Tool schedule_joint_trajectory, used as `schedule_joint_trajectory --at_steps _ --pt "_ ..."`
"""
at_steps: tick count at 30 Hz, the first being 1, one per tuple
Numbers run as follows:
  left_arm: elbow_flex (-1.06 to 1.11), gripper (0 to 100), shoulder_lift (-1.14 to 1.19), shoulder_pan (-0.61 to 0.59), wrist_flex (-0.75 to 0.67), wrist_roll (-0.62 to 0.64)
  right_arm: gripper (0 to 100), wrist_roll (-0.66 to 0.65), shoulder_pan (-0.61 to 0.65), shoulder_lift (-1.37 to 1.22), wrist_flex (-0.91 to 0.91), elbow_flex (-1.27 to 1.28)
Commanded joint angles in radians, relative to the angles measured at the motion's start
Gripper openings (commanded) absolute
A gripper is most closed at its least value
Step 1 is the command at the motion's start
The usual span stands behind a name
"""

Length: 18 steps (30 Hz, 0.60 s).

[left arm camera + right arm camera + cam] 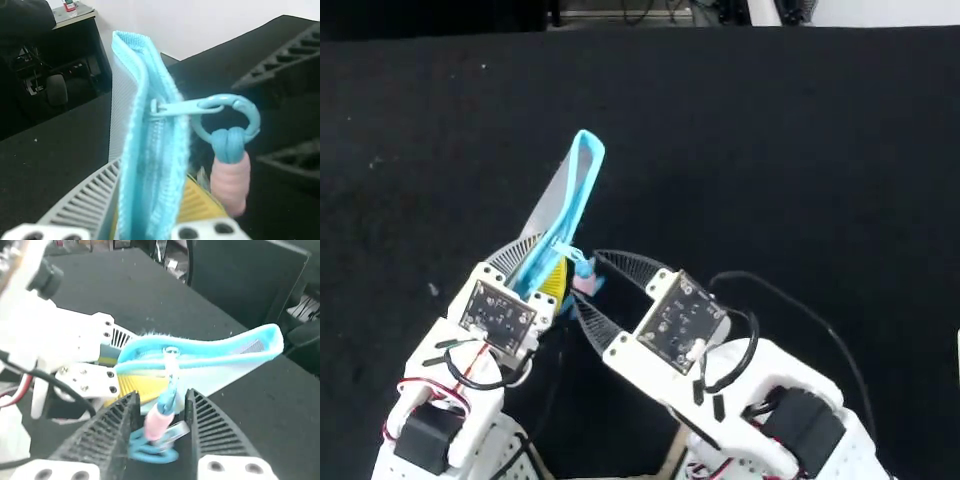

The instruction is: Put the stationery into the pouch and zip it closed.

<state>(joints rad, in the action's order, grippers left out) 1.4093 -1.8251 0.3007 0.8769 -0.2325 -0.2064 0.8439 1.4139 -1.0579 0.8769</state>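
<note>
The left claw [535,262] is clamped on the pouch [563,205], lifted above the counter's [770,150] near edge. The right claw [586,281] stands apart around the zip pull [159,422], so zipping looks unfinished.

In the high view the pouch's [563,205] near end, at its 7 o'clock, is hidden between the left gripper's [545,262] fingers. The yellow item [555,280] outside the pouch is one of those fingers, ribbed. The left arm [450,400] and right arm [760,400] run off the 6 o'clock edge. In the left wrist view the pink charm [231,182] is blurred, and the picture's edge cuts the pouch.
</note>
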Motion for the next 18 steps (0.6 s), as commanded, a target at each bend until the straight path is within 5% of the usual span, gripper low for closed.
schedule_joint_trajectory --at_steps 1,18 --pt "0.071 3 0.008 0.001 0.006 0.009 15.2 -0.008 0.006 0.004 0.069 0.015" --pt "0.071 3 0.008 0.001 0.008 0.011 15.2 -0.008 0.003 0.012 0.164 0.091"
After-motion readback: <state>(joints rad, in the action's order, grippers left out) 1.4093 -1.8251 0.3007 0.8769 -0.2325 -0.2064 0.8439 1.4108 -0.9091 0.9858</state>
